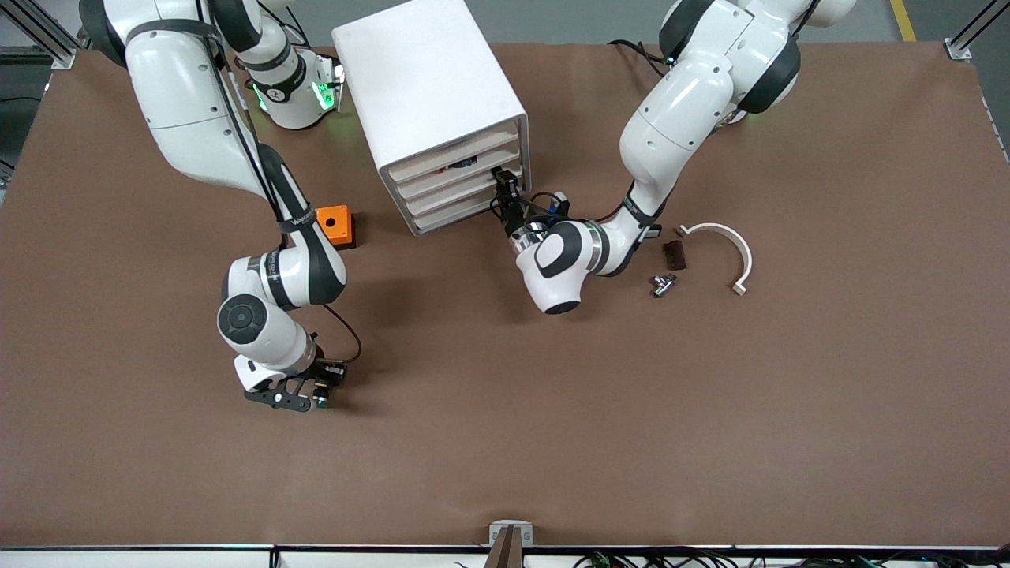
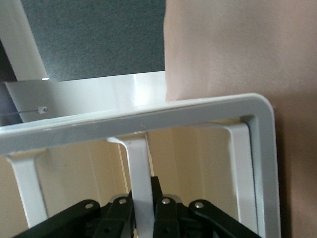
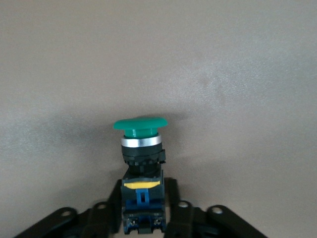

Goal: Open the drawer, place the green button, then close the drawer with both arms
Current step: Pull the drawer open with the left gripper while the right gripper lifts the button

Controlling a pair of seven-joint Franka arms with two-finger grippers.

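The white cabinet (image 1: 430, 87) stands near the table's middle with its four drawers pushed in. The lowest drawer (image 1: 454, 214) shows in the left wrist view (image 2: 240, 173) as the strip beside the frame. My left gripper (image 1: 503, 183) is at the cabinet's front, at the end toward the left arm. In its wrist view the left gripper (image 2: 143, 196) is shut on a thin white drawer front (image 2: 138, 163), seemingly the one just above the lowest. My right gripper (image 1: 319, 394) is low over the table, nearer the front camera. It is closing (image 3: 142, 198) on the button (image 3: 141, 148) by its blue and yellow rear, green cap pointing away.
An orange cube (image 1: 335, 225) with a round hole sits beside the cabinet toward the right arm's end. Toward the left arm's end lie a small black switch (image 1: 675, 254), a small metal part (image 1: 663, 284) and a white curved clamp (image 1: 730, 248).
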